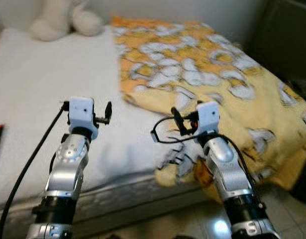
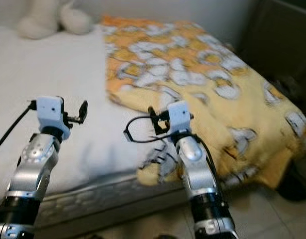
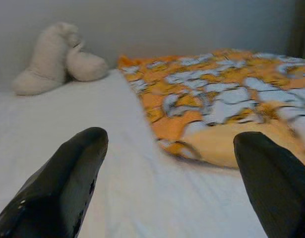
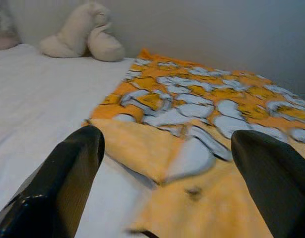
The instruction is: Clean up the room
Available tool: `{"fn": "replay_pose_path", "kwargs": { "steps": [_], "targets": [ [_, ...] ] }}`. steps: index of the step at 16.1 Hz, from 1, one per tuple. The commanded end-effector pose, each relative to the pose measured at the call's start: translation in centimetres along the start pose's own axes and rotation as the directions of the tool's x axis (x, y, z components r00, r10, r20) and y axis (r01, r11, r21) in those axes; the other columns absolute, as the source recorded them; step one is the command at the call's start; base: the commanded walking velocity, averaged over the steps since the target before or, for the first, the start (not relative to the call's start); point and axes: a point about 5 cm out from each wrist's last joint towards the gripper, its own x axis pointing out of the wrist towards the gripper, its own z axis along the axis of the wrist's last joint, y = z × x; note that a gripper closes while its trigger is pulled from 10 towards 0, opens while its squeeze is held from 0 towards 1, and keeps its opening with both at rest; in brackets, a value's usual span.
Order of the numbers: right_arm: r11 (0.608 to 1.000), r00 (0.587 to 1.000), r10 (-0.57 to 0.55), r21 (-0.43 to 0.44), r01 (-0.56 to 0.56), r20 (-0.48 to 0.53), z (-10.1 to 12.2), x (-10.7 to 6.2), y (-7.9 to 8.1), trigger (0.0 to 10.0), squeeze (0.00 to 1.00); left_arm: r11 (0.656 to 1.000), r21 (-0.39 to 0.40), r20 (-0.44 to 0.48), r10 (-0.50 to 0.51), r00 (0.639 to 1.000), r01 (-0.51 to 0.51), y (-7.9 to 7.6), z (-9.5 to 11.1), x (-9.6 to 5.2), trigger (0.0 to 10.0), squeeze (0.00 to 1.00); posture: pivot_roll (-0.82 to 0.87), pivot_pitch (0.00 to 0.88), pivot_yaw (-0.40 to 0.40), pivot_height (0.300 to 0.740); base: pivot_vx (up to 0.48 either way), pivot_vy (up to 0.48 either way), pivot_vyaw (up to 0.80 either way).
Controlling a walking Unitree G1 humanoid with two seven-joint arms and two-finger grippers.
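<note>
Tidy-up looks barely begun, by my reading. Yellow blanket [image 1: 207, 74] lies rumpled over bed's right half, one corner folded back near mid-bed, lower edge hanging off front edge toward tiled floor [image 1: 287, 209].

Left gripper [image 3: 172, 183] and right gripper [image 4: 167, 183] hover above bed's front edge; both jaws wide apart, holding nothing.

White sheet [image 1: 48, 89] bare on bed's left half. Cream plush toy [image 1: 63, 20] at far edge against pale wall [image 3: 192, 25]. Likely left: spread blanket flat.
</note>
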Motion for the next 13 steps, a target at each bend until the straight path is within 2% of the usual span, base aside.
{"fn": "replay_pose_path", "kwargs": {
  "steps": [1,3,6,10,12,13],
  "targets": [
    [1.0,1.0,0.005,0.002,-0.005,-0.006,-0.2,0.0,0.0,10.0,0.0,0.999,0.031,-0.01,-0.013,1.0,0.014,-0.1,-0.1,0.2,10.0,0.0,-0.04,0.0,-0.018,0.732,0.0,0.0,-0.75],
    [1.0,1.0,0.011,0.004,-0.011,-0.008,-0.3,-0.1,0.1,10.0,0.0,0.999,0.024,-0.017,-0.022,1.0,0.022,-0.1,-0.2,0.3,10.0,0.0,-0.04,0.003,-0.015,0.732,0.0,0.0,-0.75],
    [1.0,1.0,0.016,0.013,-0.015,-0.012,-0.6,-0.2,0.3,10.0,0.0,0.999,0.003,-0.029,-0.038,0.999,0.038,0.0,-0.4,0.3,10.0,0.0,-0.04,0.014,-0.013,0.732,0.0,0.472,-0.76],
    [0.999,1.0,0.014,0.046,-0.013,-0.024,-1.2,-0.8,0.4,10.0,0.0,0.996,0.073,-0.07,-0.036,0.997,0.042,0.5,-0.8,1.1,10.0,0.0,-0.05,0.031,-0.011,0.732,0.0,0.0,-0.75],
    [0.999,0.999,0.033,0.037,-0.032,-0.024,-1.0,-0.6,0.8,10.0,0.0,0.996,0.08,-0.077,-0.035,0.996,0.041,0.7,-0.8,1.6,10.0,0.0,-0.05,0.035,-0.012,0.732,0.0,0.0,0.0],
    [0.998,0.999,0.043,0.035,-0.042,-0.023,-1.0,-0.4,1.0,10.0,0.0,0.994,0.099,-0.113,-0.036,0.993,0.047,0.7,-1.2,2.0,10.0,0.0,-0.05,0.037,-0.015,0.732,0.0,0.345,0.0]
  ]
}}
